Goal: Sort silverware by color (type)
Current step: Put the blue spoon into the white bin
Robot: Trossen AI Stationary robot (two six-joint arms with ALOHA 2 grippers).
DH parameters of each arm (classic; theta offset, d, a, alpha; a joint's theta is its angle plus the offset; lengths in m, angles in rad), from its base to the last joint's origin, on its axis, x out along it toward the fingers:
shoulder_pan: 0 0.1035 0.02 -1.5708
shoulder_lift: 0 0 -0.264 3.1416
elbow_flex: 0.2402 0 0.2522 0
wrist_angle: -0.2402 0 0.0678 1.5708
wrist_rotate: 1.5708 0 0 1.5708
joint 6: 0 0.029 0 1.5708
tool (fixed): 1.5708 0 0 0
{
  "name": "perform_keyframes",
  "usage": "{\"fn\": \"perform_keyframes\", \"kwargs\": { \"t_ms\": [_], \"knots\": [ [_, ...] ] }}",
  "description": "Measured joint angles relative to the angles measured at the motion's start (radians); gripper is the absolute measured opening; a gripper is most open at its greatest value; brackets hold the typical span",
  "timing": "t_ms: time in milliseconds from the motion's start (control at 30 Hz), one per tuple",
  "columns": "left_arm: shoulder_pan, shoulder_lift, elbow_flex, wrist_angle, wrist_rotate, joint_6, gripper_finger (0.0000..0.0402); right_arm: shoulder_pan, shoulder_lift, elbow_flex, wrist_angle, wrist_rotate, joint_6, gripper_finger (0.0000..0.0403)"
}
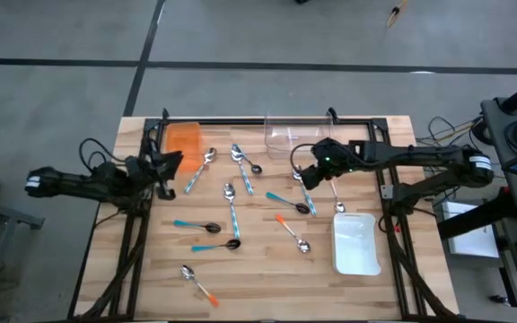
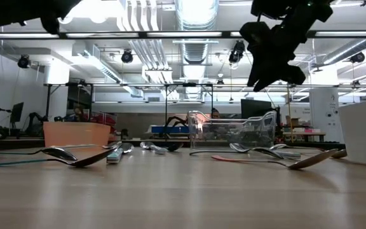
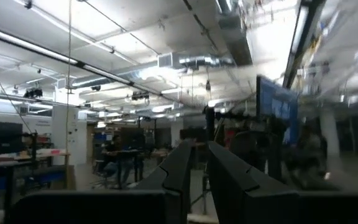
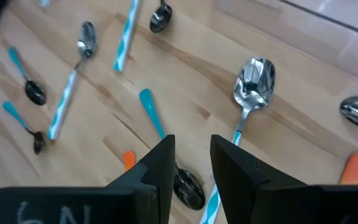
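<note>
Silverware (image 1: 233,208) lies scattered across the middle of the wooden tabletop (image 1: 267,287), none of it held. The right pincer (image 4: 188,158) hangs above the tabletop with its 2 fingers (image 4: 160,163) a narrow gap apart and nothing between them. Directly below it lie a teal-handled spoon (image 4: 166,149) with a dark bowl and a spoon with a striped handle (image 4: 248,93), its shiny bowl facing up. In the high view this pincer (image 1: 301,172) sits right of centre, near the clear tray (image 1: 296,133) at the far edge. The left pincer (image 1: 170,172) is raised off the tabletop beside the orange tray (image 1: 185,139) at the far left; its fingers (image 3: 182,171) stand nearly together, pointing out into the room, with nothing gripped. Farther out, 2 teal spoons (image 1: 206,235) lie left of centre, an orange-handled spoon (image 1: 292,233) lies near the white tray (image 1: 357,244) on the right, and another orange-handled spoon (image 1: 199,283) lies near the front edge.
</note>
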Motion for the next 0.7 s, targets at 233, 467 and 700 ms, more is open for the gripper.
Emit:
{"fn": "perform_keyframes", "kwargs": {
  "t_ms": [233, 467, 700],
  "knots": [
    [0.009, 0.163, 0.150, -0.318, -0.043, 0.122, 0.0036, 0.000, 0.132, 0.117, -0.116, 0.000, 0.019, 0.0093],
    [0.028, 0.316, 0.271, -0.613, -0.043, 0.101, 0.0036, 0.000, 0.259, 0.245, -0.281, 0.000, 0.021, 0.0093],
    [0.033, 0.419, 0.310, -0.641, -0.032, 0.097, 0.0036, 0.000, 0.351, 0.303, -0.290, 0.001, -0.019, 0.0093]
  ]
}}
